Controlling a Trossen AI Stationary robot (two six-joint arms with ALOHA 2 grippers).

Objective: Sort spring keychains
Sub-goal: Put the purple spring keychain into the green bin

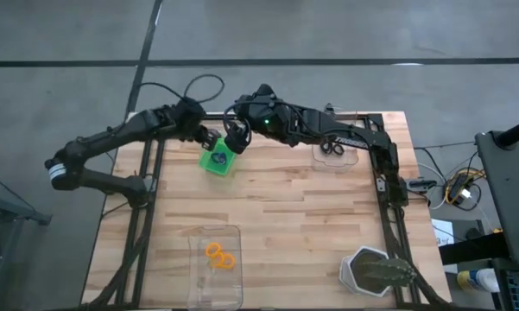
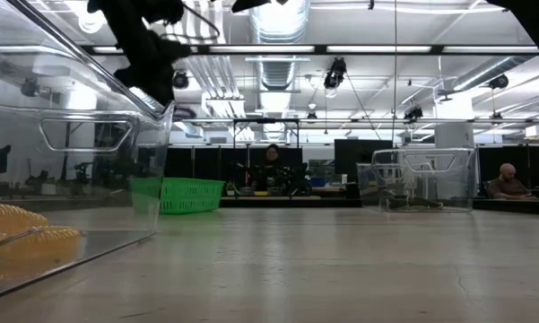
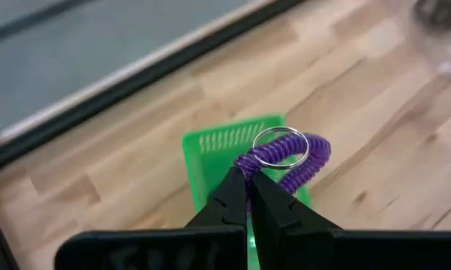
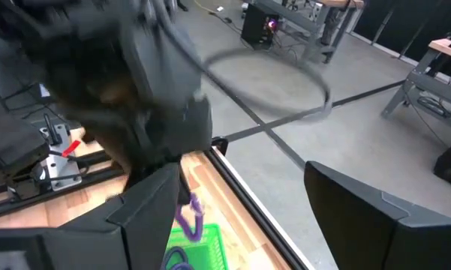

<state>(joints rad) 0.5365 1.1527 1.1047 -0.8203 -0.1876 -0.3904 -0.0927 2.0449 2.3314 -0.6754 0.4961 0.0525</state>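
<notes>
One purple spring keychain [image 3: 289,159] is pinched by the left gripper [image 3: 249,187] above the green bin [image 3: 217,154] near the tabletop's far edge; the right gripper [image 1: 235,138] is spread, so any slip could drop it outside.

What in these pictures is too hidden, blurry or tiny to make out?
- Green bin, high view: the two grippers above cover part of it, so its contents cannot be counted.
- Far clear tray, high view: the dark rings inside are too small to count.
- Left gripper, right wrist view: motion blur smears the arm.
- Near clear tray, low view: cut off by the picture's left edge; orange keychains partly shown.
</notes>
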